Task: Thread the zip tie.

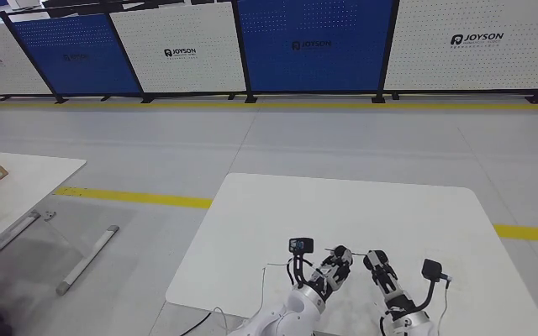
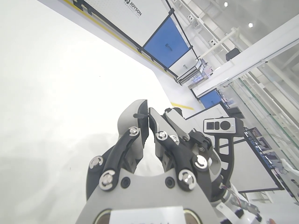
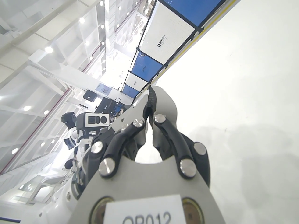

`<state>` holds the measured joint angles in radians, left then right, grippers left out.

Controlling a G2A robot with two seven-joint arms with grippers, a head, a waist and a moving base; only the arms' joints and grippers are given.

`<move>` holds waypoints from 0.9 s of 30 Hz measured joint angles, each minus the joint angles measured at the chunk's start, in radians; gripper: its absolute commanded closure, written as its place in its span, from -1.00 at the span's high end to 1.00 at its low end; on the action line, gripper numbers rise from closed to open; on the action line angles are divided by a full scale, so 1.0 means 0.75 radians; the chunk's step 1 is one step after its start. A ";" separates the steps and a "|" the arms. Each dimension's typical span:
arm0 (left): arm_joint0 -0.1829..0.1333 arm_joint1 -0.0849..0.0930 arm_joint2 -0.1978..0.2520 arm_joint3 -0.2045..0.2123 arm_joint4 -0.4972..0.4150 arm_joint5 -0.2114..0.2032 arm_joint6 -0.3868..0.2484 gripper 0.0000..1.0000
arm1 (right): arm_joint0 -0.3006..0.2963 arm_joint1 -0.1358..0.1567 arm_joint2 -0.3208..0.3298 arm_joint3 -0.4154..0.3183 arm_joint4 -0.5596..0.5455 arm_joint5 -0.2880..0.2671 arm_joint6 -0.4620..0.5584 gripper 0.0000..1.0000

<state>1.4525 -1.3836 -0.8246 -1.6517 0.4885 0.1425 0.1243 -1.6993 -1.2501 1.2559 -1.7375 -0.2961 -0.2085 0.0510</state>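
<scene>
left gripper (image 2: 148, 114): clamped on zip tie (image 2: 138, 115)
right gripper (image 3: 149, 95): fingers together, contents unclear
progress: tie in grip; threading likely pending

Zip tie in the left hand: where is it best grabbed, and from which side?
Probably the thin strip of the zip tie poking out sideways from the shut left hand, on the side facing the right hand. Come in from that open side and close across the thin strip; part of the rest is hidden between the fingers.
</scene>
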 measured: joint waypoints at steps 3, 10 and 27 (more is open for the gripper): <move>0.006 0.001 -0.002 -0.007 0.001 -0.010 -0.005 -1.00 | 0.004 -0.001 -0.006 0.002 -0.012 0.007 0.004 -1.00; 0.017 0.003 -0.008 -0.015 0.007 -0.018 -0.007 -1.00 | 0.008 -0.004 -0.012 0.003 -0.021 0.011 -0.001 -1.00; -0.001 -0.007 -0.006 0.023 -0.016 0.013 -0.004 -1.00 | -0.007 -0.004 -0.002 0.015 -0.036 -0.033 -0.011 -0.52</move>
<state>1.4520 -1.3892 -0.8293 -1.6348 0.4768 0.1526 0.1214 -1.7047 -1.2533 1.2548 -1.7266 -0.3228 -0.2329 0.0425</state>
